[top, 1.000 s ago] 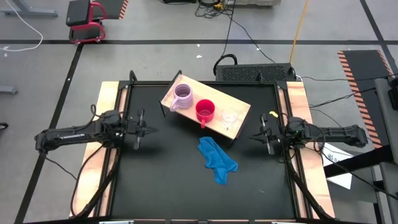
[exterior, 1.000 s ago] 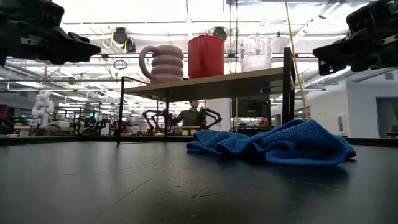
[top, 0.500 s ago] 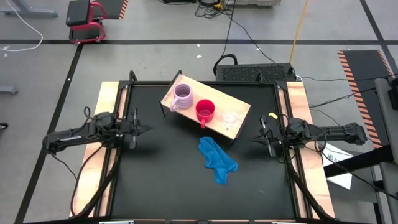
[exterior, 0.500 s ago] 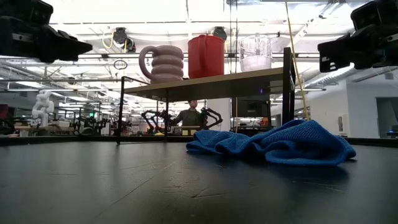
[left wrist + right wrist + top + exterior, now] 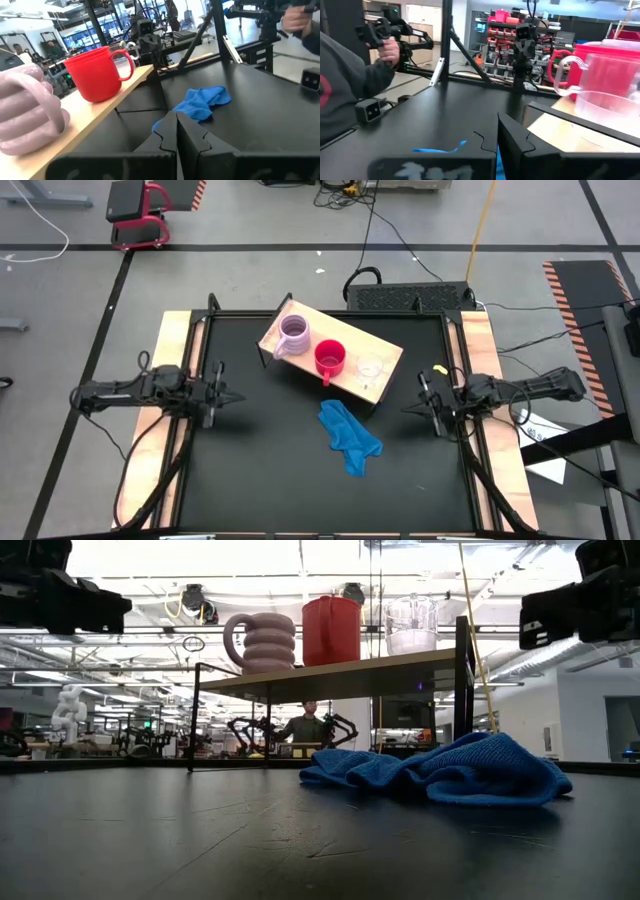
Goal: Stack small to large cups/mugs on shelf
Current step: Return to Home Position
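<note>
The light wooden shelf (image 5: 350, 340) stands on short legs at the table's far middle. Three cups sit in a row on its top: the ribbed lilac mug (image 5: 295, 333), the red mug (image 5: 330, 358) and the clear cup (image 5: 371, 367). The low view shows the same row, lilac mug (image 5: 262, 642), red mug (image 5: 331, 630) and clear cup (image 5: 411, 625). My left gripper (image 5: 232, 396) hovers shut near the table's left edge, apart from the shelf. My right gripper (image 5: 408, 408) hovers shut near the right edge. Both point toward the table's middle.
A crumpled blue cloth (image 5: 350, 435) lies on the black tabletop just in front of the shelf, between the two grippers. In the right wrist view a person's grey sleeve (image 5: 345, 90) shows beyond the table. The table's near half is bare black top.
My left arm has drawn back toward the table's left edge, gripper still shut. My right gripper has pulled back a little toward the right edge. The three cups, the shelf and the cloth have stayed where they were.
</note>
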